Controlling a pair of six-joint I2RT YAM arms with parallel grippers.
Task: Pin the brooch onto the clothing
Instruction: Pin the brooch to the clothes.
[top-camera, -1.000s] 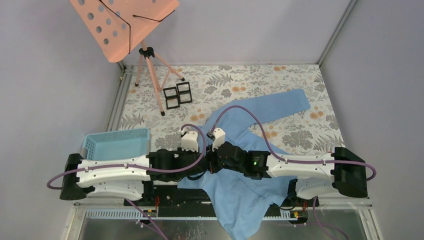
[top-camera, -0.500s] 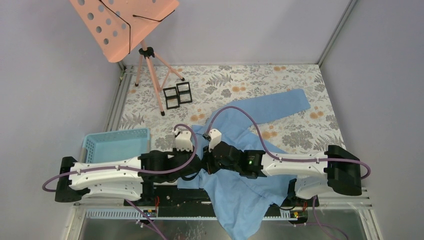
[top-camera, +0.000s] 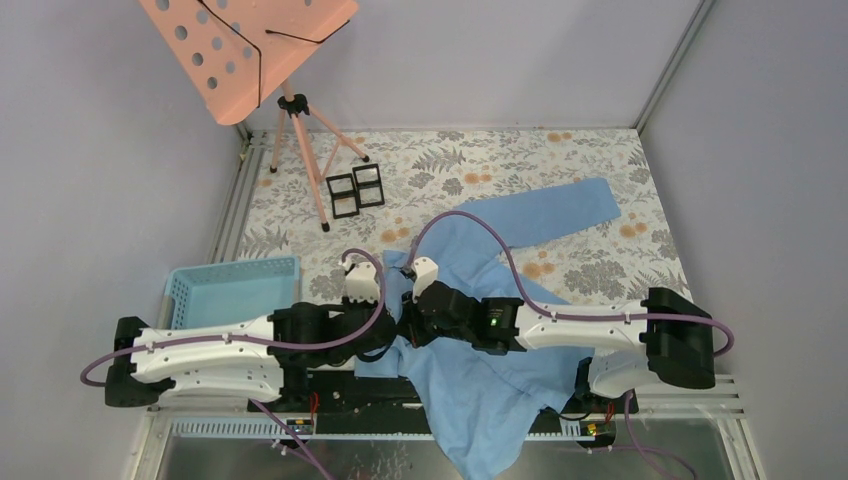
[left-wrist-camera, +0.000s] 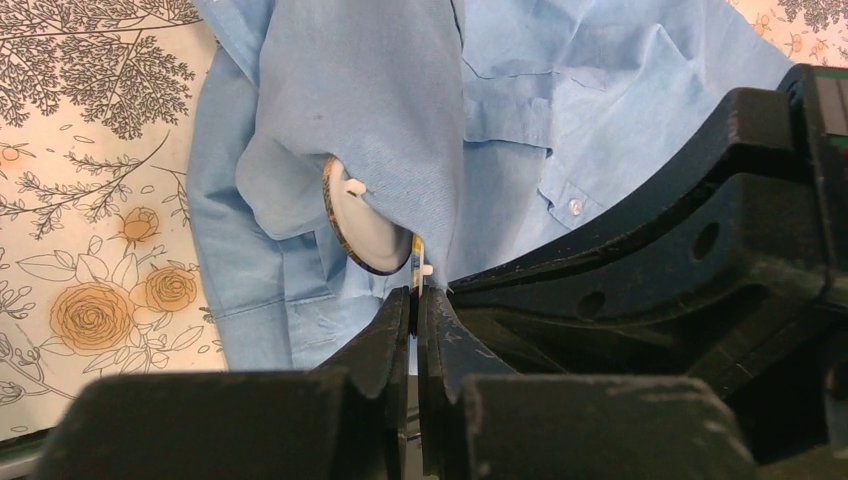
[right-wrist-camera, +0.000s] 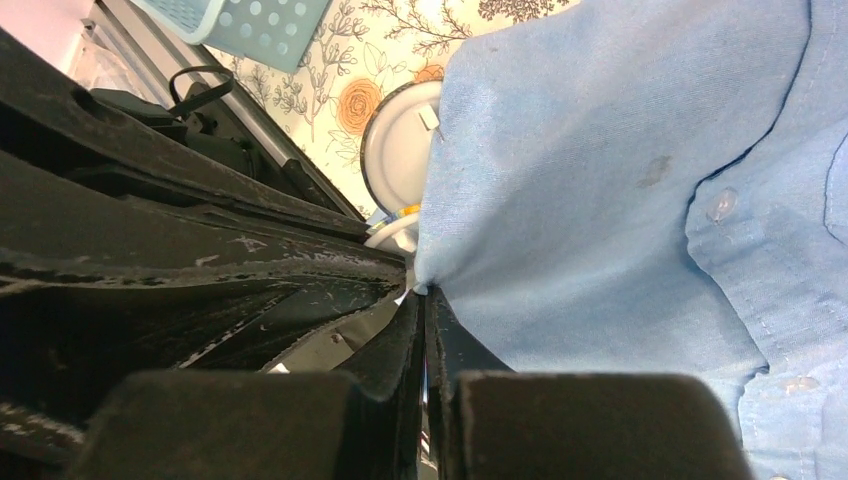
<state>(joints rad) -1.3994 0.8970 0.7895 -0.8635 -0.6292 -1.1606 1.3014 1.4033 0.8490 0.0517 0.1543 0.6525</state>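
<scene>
Brooch (left-wrist-camera: 366, 226), where?

Up off the table (top-camera: 600, 160), half tucked behind a raised fold of the shirt (left-wrist-camera: 620, 90). Round disc, pale back toward the left wrist camera, dark and gold rim, small white pin fittings on that back.

Held by what?

By the left claw (left-wrist-camera: 415, 300). Closed down to a sliver on the disc's lower edge, fingertips meeting right under it.

And the right claw (right-wrist-camera: 422, 300)?

Pinched tight as well, fingertips together on a gathered point of the light blue fabric, drawn into a peak just beside the disc. Touches the cloth for certain; contact with the disc itself impossible to tell.

Pin through the fabric?

Cannot tell; hidden behind the fold.

How near, one claw to the other?

Tip to tip, almost touching, over the near part of the flowered top, between the two arms in the overhead view.

Rest of the garment?

Spread flat, one sleeve stretched toward the far right, the hem hanging over the near edge. Buttons visible beside the pinched spot.

Anything else close by?

Light blue plastic basket (top-camera: 235, 285) left of the arms, apart from the cloth. Peach music stand (top-camera: 245, 45) at the far left corner.
</scene>
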